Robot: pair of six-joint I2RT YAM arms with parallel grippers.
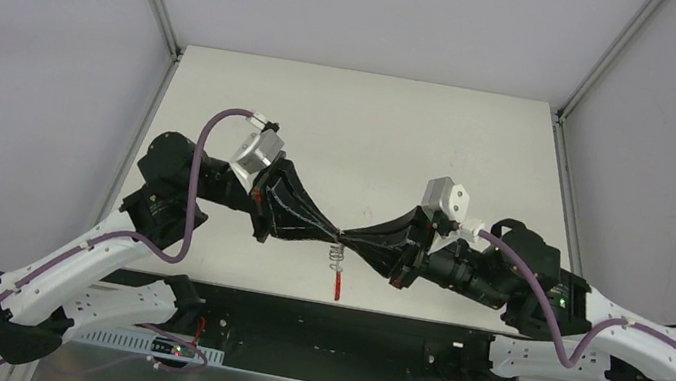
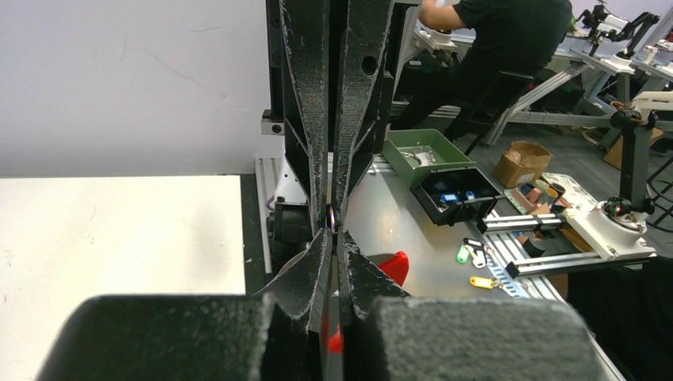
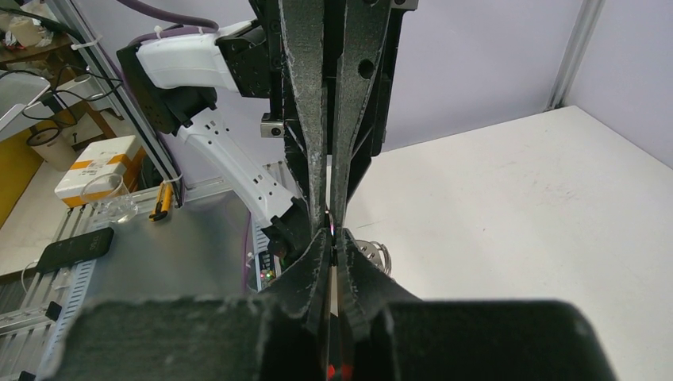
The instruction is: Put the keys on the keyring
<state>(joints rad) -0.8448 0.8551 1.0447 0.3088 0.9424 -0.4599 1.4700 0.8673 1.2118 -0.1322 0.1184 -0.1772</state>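
Observation:
My left gripper (image 1: pixel 334 237) and right gripper (image 1: pixel 347 242) meet tip to tip above the table's near edge, both shut. The keyring (image 1: pixel 338 252), a bunch of thin silver rings, hangs from that meeting point, its red curved strip (image 1: pixel 338 284) dangling below. In the left wrist view the left gripper (image 2: pixel 334 234) pinches a thin shiny ring edge, with the red strip (image 2: pixel 394 266) behind its fingers. In the right wrist view the right gripper (image 3: pixel 330 232) is shut too, the silver rings (image 3: pixel 374 254) beside it. The keys are hidden.
The white table (image 1: pixel 373 135) stretches behind the grippers. A black rail (image 1: pixel 314 323) runs along its near edge. Off the table stand a green tray (image 2: pixel 428 155), a black box (image 2: pixel 456 194) and loose coloured tags (image 2: pixel 476 255).

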